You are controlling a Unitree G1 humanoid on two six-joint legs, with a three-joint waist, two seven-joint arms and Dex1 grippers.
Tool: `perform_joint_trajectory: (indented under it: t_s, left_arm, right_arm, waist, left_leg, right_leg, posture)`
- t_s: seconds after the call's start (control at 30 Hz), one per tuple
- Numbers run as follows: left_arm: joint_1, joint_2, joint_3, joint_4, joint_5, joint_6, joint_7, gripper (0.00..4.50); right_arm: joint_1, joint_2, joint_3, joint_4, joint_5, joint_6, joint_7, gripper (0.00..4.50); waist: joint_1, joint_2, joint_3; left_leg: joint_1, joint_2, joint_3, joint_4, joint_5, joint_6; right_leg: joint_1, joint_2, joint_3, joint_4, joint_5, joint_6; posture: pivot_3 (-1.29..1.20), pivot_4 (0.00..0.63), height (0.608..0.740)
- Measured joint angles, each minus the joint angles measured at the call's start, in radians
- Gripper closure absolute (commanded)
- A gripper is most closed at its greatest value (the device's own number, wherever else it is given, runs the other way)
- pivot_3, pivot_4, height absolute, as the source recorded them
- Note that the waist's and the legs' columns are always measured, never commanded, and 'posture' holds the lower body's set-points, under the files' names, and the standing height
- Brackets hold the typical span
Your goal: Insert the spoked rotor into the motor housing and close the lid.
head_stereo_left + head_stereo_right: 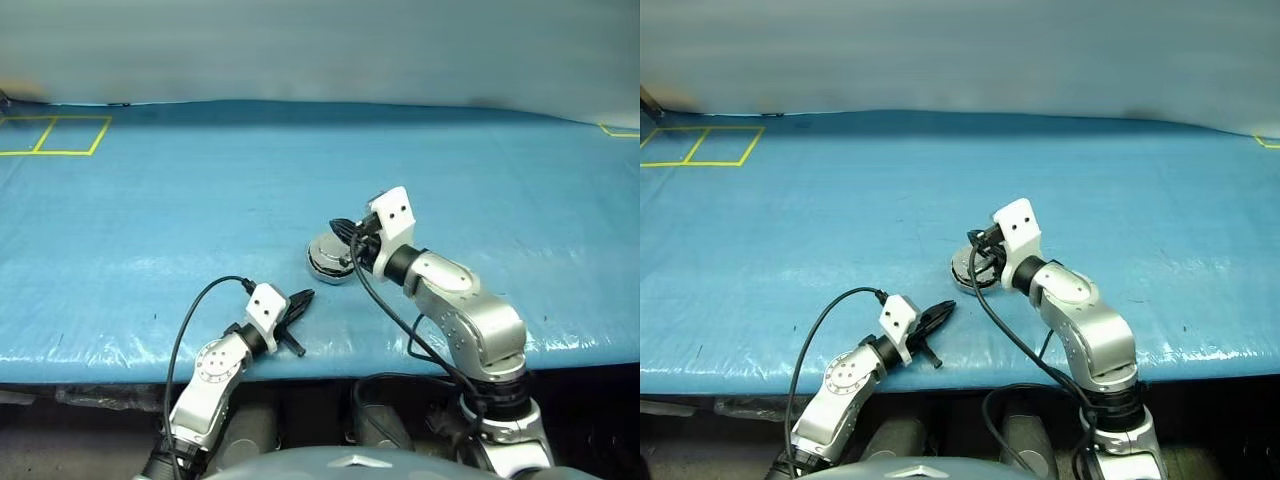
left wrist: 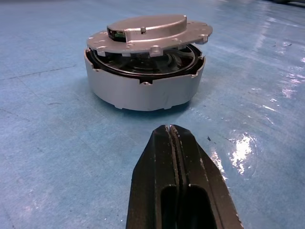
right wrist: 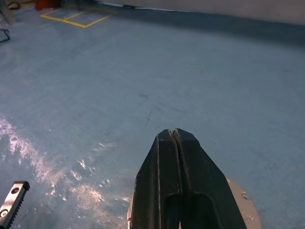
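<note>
Pressing together with no gap, the left gripper's [image 2: 172, 131] black jaws hold nothing and point across the blue table [image 1: 150, 200] at the round silver metal motor housing [image 2: 143, 88] just ahead. Its thin silver-grey disc lid [image 2: 150, 33] rests tilted on the rim, not fully down, and the black rim of the spoked rotor [image 2: 143, 67] shows in the gap beneath. The right gripper's [image 3: 174, 136] jaws also meet, empty, poised just above the housing's far side. Housing and both grippers sit near the middle of the table's near edge; yellow tape squares [image 1: 55, 135] mark the far left corner.
</note>
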Motion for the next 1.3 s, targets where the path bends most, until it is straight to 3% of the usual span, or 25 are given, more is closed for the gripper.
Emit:
perform_joint_trajectory:
  t_s: [0.4,0.63,0.93,1.13,1.3]
  left_arm:
    - [0.0,0.0,-0.002,0.0,0.0,0.004,-0.009,4.5]
    - [-0.003,-0.001,-0.002,0.0,0.0,0.01,-0.009,4.5]
    - [-0.003,-0.002,-0.003,0.0,0.0,0.01,-0.001,4.5]
    - [-0.003,-0.002,-0.003,0.0,0.001,0.01,0.009,4.5]
    - [-0.003,-0.001,-0.003,0.0,0.001,0.01,0.011,4.5]
  right_arm:
    - [0.03,-0.164,0.027,0.129,0.006,-0.185,0.181,0.03]
    - [-0.065,-0.167,0.103,0.277,-0.039,-0.23,0.218,0.03]
    - [-0.12,-0.15,0.112,0.402,-0.088,-0.236,0.212,0.03]
    - [-0.119,-0.147,0.122,0.423,-0.109,-0.253,0.219,1.48]
    - [-0.105,-0.139,0.123,0.42,-0.12,-0.276,0.21,1.48]
  waist:
    - [-0.003,0.0,0.0]
    - [-0.001,-0.001,0.0]
    - [0.0,-0.001,0.0]
    - [0.0,-0.001,0.0]
    - [0.0,-0.001,0.0]
  left_leg:
    - [0.002,-0.004,0.002,0.001,0.003,0.004]
    - [0.002,-0.004,0.001,0.001,0.003,0.004]
    - [0.001,-0.005,0.001,0.001,0.003,0.004]
    - [0.002,-0.005,0.001,0.001,0.004,0.004]
    - [0.002,-0.005,0.001,0.001,0.004,0.004]
  right_leg:
    - [0.002,0.002,0.0,0.0,0.002,0.004]
    - [0.002,0.0,0.0,0.0,0.002,0.004]
    - [0.002,-0.002,0.0,0.0,0.002,0.004]
    - [0.002,-0.002,0.0,0.0,0.002,0.004]
    - [0.002,-0.002,0.0,0.0,0.002,0.004]
  posture:
    - [0.0,0.15,0.74]
    - [0.0,0.15,0.74]
    - [0.0,0.15,0.74]
    - [0.0,0.15,0.74]
    - [0.0,0.15,0.74]
